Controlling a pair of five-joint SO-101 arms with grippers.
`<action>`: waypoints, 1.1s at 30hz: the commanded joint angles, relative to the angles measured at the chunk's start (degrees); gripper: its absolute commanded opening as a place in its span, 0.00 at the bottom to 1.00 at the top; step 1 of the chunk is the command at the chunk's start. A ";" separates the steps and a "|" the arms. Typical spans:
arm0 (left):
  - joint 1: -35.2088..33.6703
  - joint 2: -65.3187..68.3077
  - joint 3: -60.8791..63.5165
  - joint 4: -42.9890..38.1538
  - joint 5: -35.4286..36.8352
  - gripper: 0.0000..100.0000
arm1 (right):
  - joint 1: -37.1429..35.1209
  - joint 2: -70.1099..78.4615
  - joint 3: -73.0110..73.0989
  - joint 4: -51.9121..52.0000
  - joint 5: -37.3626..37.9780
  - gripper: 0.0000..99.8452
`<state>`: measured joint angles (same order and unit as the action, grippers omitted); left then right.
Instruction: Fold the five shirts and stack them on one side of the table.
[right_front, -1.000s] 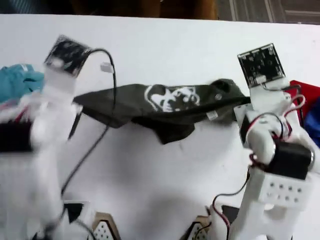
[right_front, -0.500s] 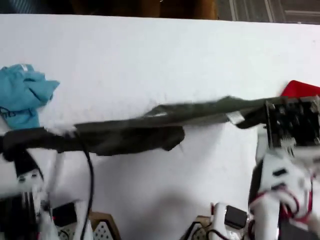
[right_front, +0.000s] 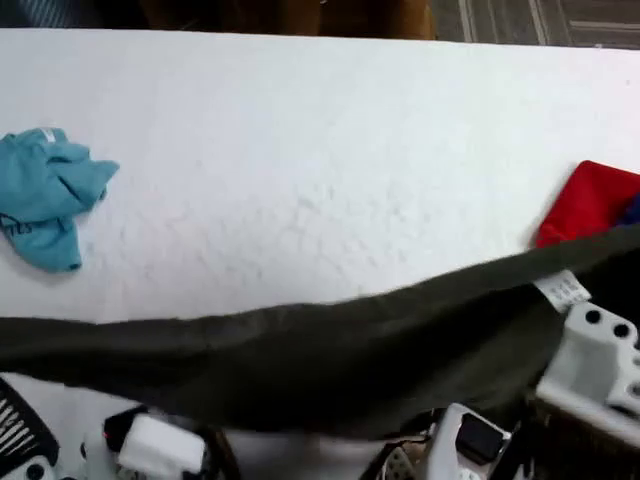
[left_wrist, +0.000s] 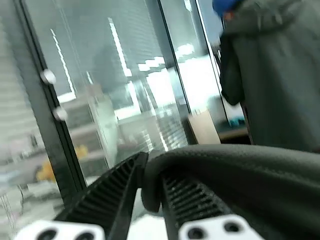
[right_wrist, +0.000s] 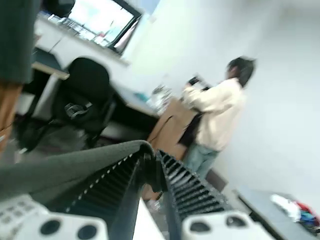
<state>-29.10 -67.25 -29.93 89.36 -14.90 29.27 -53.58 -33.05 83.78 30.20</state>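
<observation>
The dark shirt is stretched across the near side of the table. The left gripper and the right gripper each pinch its edge tightly. A blue shirt lies crumpled at the left and a red shirt at the right.

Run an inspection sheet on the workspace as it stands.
Surface: white table, lightly textured.
Job's things: dark shirt lifted and stretched across the near side; teal shirt crumpled at the left; red shirt at the right edge, blue cloth beside it.
Clutter: nothing seen.
Grippers: left gripper and right gripper, jaws shut on dark shirt.
Cables: arm wires near the arm bases.
Surroundings: glass wall, office chair.
</observation>
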 joint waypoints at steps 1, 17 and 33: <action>-3.69 0.26 0.40 -3.43 0.62 0.03 | 1.01 3.12 -2.81 -1.10 -0.35 0.02; 7.65 27.16 9.54 -5.19 8.70 0.03 | -11.74 15.69 13.36 -9.36 -4.48 0.02; 18.99 72.62 5.58 -30.15 13.19 0.03 | -22.99 54.20 14.77 -38.02 -7.47 0.02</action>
<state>-11.34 -1.76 -19.56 63.43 -2.33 7.03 -5.32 -15.74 51.52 23.34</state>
